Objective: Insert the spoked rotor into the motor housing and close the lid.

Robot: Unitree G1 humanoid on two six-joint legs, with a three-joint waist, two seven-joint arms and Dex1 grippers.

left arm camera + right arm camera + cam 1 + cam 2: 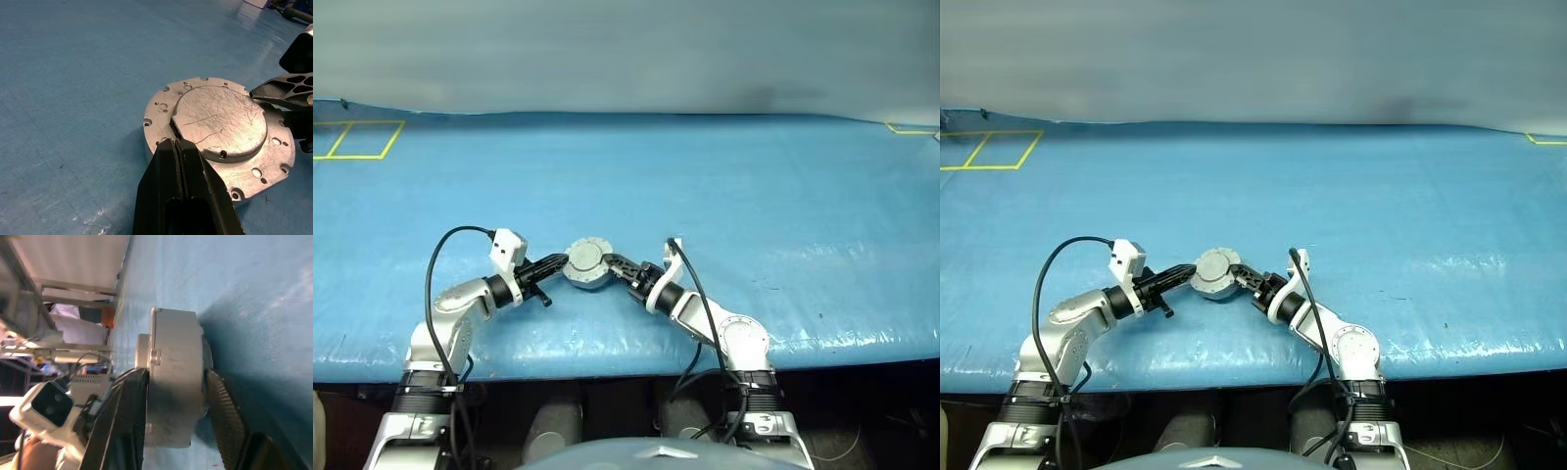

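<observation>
The motor housing [585, 264] is a round silver puck near the front of the blue table, between my two grippers. Its lid [220, 120] lies closed on top, plain scratched grey face up. The spoked rotor is hidden. My left gripper [175, 141] is shut, and its tips touch the housing's flange [161, 105] at the lid's edge. My right gripper [176, 374] comes in from the other side. It is shut on the housing [176, 377], one finger [127, 401] on the lid face and the other finger [222, 406] under the bottom face.
The blue table cover [724, 196] stretches wide and flat behind the housing. Yellow tape marks lie at the far left [357, 139] and far right [911, 128]. The table's front edge [636, 367] runs beneath my arms.
</observation>
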